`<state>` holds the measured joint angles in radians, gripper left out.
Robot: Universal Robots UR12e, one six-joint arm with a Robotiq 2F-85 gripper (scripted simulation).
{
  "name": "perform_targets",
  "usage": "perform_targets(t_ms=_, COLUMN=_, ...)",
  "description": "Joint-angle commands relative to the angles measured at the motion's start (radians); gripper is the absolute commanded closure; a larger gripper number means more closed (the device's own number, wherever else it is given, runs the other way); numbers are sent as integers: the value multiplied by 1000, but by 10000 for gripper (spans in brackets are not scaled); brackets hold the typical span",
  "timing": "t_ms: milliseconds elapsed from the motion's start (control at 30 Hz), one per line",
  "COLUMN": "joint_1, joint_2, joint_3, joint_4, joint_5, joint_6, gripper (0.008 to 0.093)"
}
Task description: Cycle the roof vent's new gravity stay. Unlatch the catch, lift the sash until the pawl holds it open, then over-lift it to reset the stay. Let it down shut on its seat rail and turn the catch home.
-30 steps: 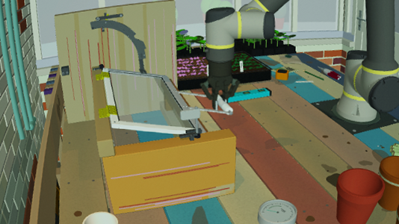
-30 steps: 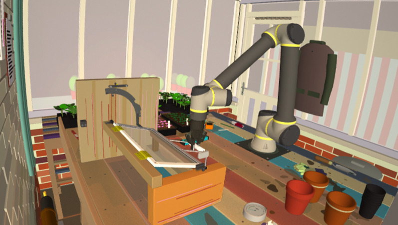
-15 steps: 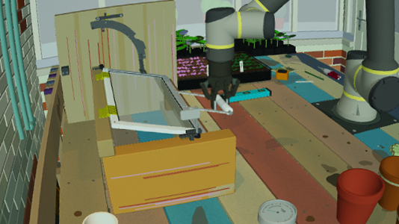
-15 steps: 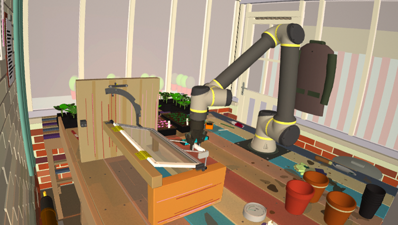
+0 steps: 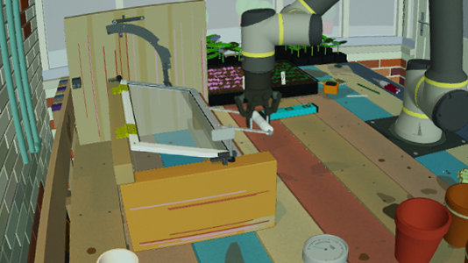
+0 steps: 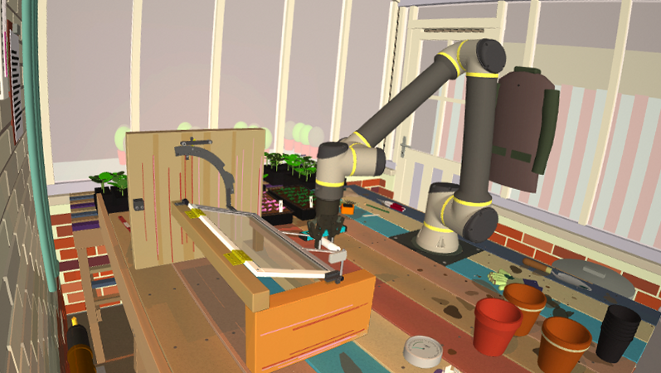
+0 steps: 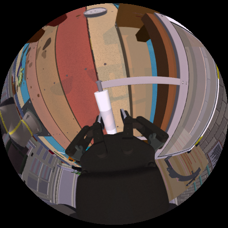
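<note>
The near end of the sash's white handle [image 7: 105, 109] is hidden under my gripper [image 7: 112, 118], which stands open around it and holds nothing. The handle [image 5: 262, 122] sticks out on thin grey arms from the free edge of the glazed sash [image 5: 170, 119], which lies nearly level over the orange box frame [image 5: 201, 200]. The small dark catch [image 5: 224, 157] sits at the sash's front corner on top of the frame. The dark curved stay [image 5: 152, 48] runs from the back board down to the sash's rear edge.
Terracotta pots [image 5: 421, 235] stand at the bench's right front, with a round dial gauge [image 5: 325, 251] near the front edge. Seedling trays [image 5: 287, 68] and a teal level [image 5: 294, 110] lie behind my gripper. The arm's base [image 5: 420, 123] is bolted at the right.
</note>
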<state>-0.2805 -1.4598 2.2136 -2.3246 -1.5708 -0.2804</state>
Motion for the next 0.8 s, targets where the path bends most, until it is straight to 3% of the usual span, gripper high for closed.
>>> perform_targets(t_ms=0, joint_1=0, joint_2=-1, joint_3=-1, joint_4=0, joint_5=0, joint_6=0, gripper=534)
perform_targets(t_ms=767, joint_1=0, joint_2=-60, joint_3=-39, joint_4=97, joint_5=0, joint_6=0, gripper=534)
